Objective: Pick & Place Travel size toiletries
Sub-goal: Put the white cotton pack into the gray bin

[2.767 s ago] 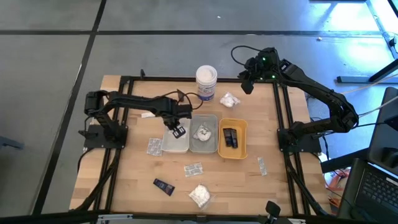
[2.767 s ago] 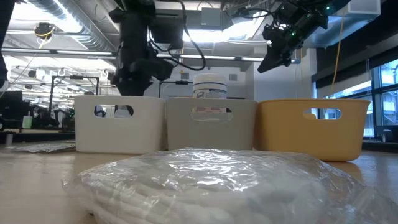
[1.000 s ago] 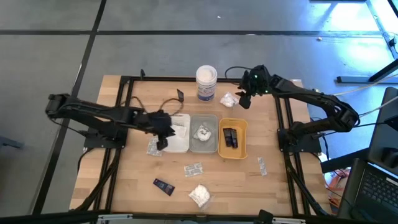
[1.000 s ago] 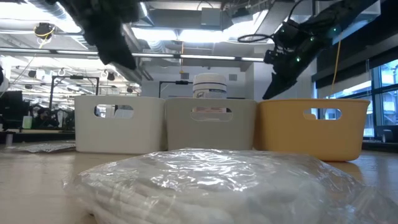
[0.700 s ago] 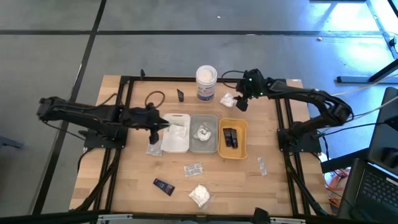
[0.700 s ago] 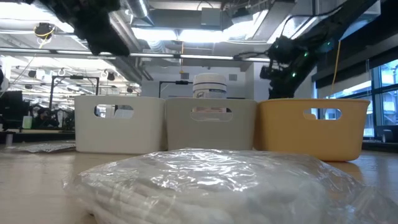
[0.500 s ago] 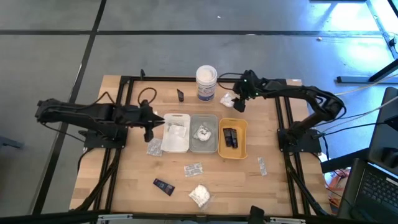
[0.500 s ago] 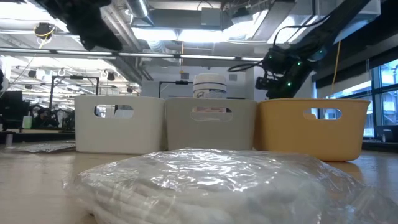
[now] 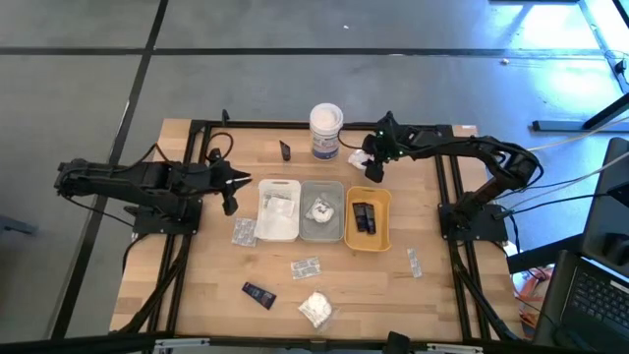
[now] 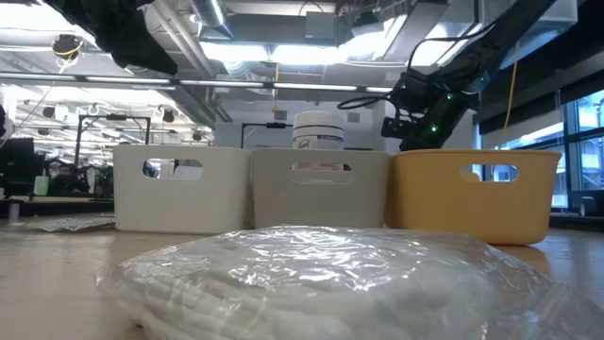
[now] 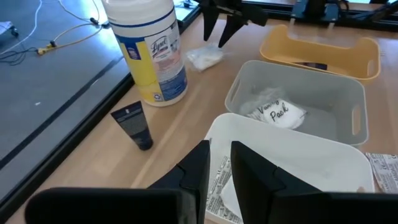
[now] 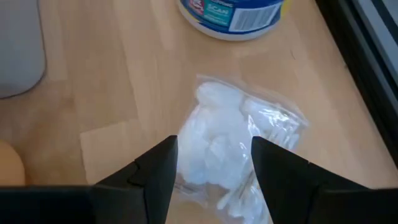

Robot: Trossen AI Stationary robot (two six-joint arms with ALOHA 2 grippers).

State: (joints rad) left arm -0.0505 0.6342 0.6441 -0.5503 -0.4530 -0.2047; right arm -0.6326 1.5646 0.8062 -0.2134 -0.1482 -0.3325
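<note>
Now lower, right gripper (image 12: 211,163) over bundle (image 12: 239,142)

A tall white tub (image 9: 326,131) with a blue-and-yellow label stands upright at the far edge of the wooden table (image 9: 432,285). In front of it, 3 rectangular trays sit side by side: white (image 9: 278,233), grey (image 9: 322,234), orange (image 9: 368,243).

left arm: i have it stretched low from the table's left edge, its gripper (image 9: 229,187) with fingers (image 11: 198,171) set narrowly apart, gripping nothing. right arm: i have it reaching in from the right toward the far side, its gripper (image 9: 371,163) spread wide, fingers (image 12: 158,163) empty.
</note>
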